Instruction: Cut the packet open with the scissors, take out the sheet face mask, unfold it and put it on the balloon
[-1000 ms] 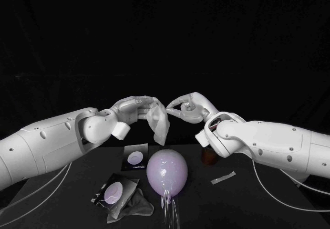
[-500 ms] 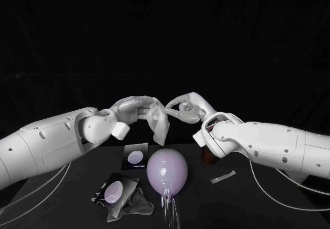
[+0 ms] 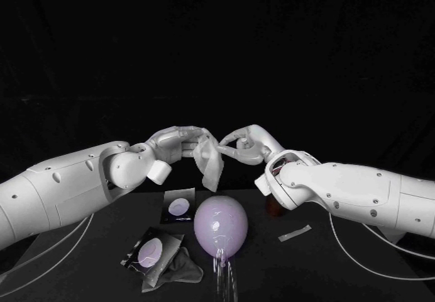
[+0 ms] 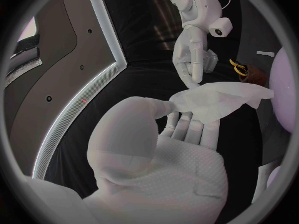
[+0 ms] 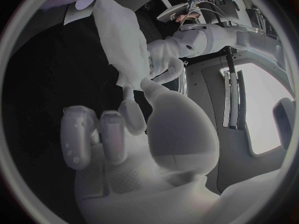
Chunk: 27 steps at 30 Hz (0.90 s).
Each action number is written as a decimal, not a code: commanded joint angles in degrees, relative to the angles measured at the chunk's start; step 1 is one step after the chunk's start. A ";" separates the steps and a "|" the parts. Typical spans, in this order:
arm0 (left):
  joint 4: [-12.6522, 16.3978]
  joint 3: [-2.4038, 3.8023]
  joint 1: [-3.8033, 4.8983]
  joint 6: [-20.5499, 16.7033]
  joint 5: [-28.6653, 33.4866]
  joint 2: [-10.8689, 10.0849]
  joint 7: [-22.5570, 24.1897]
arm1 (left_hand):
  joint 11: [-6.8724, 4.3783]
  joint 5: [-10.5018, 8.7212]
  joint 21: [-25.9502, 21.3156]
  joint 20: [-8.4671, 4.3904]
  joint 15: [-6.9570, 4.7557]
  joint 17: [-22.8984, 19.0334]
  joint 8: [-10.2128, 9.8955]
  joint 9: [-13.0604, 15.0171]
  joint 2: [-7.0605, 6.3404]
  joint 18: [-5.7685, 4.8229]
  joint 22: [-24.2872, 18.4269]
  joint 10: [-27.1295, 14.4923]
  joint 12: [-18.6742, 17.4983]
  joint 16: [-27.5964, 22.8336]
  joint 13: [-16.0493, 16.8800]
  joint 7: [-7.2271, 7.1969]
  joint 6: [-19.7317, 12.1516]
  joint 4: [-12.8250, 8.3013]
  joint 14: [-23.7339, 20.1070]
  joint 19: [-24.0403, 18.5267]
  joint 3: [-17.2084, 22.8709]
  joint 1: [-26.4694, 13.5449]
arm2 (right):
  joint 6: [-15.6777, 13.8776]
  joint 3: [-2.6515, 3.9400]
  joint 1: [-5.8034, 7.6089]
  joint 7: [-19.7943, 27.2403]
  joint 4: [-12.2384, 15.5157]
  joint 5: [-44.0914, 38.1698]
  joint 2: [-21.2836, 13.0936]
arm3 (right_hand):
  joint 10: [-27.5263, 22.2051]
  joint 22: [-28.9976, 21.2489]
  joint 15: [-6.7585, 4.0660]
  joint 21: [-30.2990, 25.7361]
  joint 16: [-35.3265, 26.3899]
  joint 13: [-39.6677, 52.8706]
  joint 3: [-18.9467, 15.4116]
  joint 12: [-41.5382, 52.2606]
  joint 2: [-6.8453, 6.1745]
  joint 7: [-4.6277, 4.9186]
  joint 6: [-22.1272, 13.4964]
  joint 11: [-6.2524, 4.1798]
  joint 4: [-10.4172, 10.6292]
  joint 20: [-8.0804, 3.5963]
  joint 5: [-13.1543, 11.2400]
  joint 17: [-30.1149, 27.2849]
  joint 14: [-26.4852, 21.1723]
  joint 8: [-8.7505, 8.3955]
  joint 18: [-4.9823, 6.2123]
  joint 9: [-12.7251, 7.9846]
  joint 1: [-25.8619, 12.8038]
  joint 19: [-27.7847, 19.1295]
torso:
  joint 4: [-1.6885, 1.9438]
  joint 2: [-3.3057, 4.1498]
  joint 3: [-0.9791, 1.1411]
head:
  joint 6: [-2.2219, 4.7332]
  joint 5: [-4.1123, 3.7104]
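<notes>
**Above the black table, two hands meet at one mask**

In mid-air over the far part of the table, the thumb and fingers of the left hand grasp the sheet face mask by its upper edge. The pale sheet hangs down from that grip in loose folds, clear of the table. From the right, the right hand brings a thumb and fingertip up to the same upper edge of the mask. The right wrist view shows them closing at the sheet's narrow end, but whether they actually clamp it cannot be told; the hand's other fingers are curled back. The two hands face each other, nearly touching, with the mask between them.

Below the mask and nearer, the lilac balloon stands at the table's middle. Just left of it lies a dark packet printed with a pale oval. A second packet lies nearer still, with a crumpled grey sheet against it. Right of the balloon stand the scissors in a brown cup, partly hidden under the right arm, and there lies a thin cut strip.
</notes>
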 commanded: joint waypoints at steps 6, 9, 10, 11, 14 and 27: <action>0.16 0.07 0.05 0.75 0.00 0.15 0.58 | -0.09 0.36 -0.41 -0.02 0.09 0.02 1.59 8.48 -0.03 0.96 -0.06 0.40 0.19 -0.22 -0.04 7.68 0.14 -0.34 0.41 0.14 0.10 0.43 | 0.50 0.02 -0.09 -0.53 0.21 -1.12 0.34 | -0.20 12.57 0.33 -0.32 -0.12 0.25 -0.83 0.08 -0.15 0.29 -0.06 0.06 0.30 0.36 -0.22 12.96 5.09 -0.01 -0.25 -0.08 -0.95 1.98 | 0.01 0.00 0.00 | 0.02 -0.03; 0.17 0.07 0.05 0.79 0.00 0.17 0.57 | -0.09 0.36 -0.41 -0.02 0.09 0.02 1.59 8.48 -0.03 0.96 -0.06 0.40 0.19 -0.22 -0.04 7.68 0.14 -0.34 0.41 0.14 0.10 0.43 | 0.42 0.02 -0.11 -0.45 0.28 -1.07 0.42 | -0.13 12.59 0.33 -0.24 -0.07 0.38 -0.81 0.23 0.02 0.24 -0.01 0.03 0.34 0.37 -0.20 13.02 5.11 0.03 -0.27 -0.08 -0.88 2.01 | 0.02 0.02 -0.01 | 0.00 -0.03; 0.17 0.07 0.05 0.82 0.00 0.18 0.56 | -0.09 0.36 -0.41 -0.02 0.09 0.02 1.59 8.48 -0.03 0.96 -0.06 0.40 0.19 -0.22 -0.04 7.68 0.14 -0.34 0.41 0.14 0.10 0.43 | 0.37 0.02 -0.11 -0.43 0.28 -0.99 0.46 | -0.09 12.61 0.31 -0.18 -0.02 0.47 -0.77 0.32 0.19 0.20 0.05 0.00 0.34 0.37 -0.21 13.07 5.14 0.09 -0.28 -0.07 -0.73 2.04 | 0.02 0.01 0.00 | 0.00 -0.03; 0.18 0.07 0.05 0.85 0.00 0.19 0.55 | -0.09 0.36 -0.41 -0.02 0.09 0.02 1.59 8.48 -0.03 0.96 -0.06 0.40 0.19 -0.22 -0.04 7.68 0.14 -0.34 0.41 0.14 0.10 0.43 | 0.36 0.02 -0.12 -0.41 0.25 -0.91 0.51 | -0.10 12.60 0.30 -0.19 -0.04 0.48 -0.72 0.32 0.33 0.17 0.09 -0.03 0.32 0.37 -0.22 13.06 5.13 0.12 -0.27 -0.07 -0.59 2.03 | 0.04 0.01 0.00 | -0.01 -0.05; 0.22 0.07 0.05 0.90 0.00 0.20 0.54 | -0.09 0.36 -0.44 -0.02 0.10 0.01 1.61 8.46 -0.05 0.96 -0.06 0.41 0.19 -0.26 -0.04 7.69 0.14 -0.36 0.40 0.13 0.09 0.45 | 0.39 0.02 -0.13 -0.36 0.13 -0.72 0.71 | -0.05 12.64 0.26 -0.07 -0.01 0.61 -0.61 0.44 0.65 0.11 0.16 -0.08 0.24 0.36 -0.28 13.09 5.14 0.20 -0.29 -0.07 -0.22 2.07 | 0.05 0.00 0.00 | -0.08 -0.05; 0.28 0.07 0.05 0.97 -0.01 0.19 0.54 | -0.09 0.36 -0.45 -0.03 0.10 0.01 1.62 8.45 -0.06 0.96 -0.06 0.42 0.19 -0.28 -0.05 7.69 0.15 -0.38 0.40 0.13 0.09 0.47 | -0.66 0.02 -0.20 0.33 0.04 -0.31 1.03 | 2.17 13.28 -1.06 2.02 0.86 3.29 4.36 3.65 5.37 -1.86 3.06 -1.77 -3.53 -0.54 -0.42 14.17 5.60 2.69 -0.76 1.00 6.46 3.14 | 0.01 -0.01 0.00 | -0.17 -0.05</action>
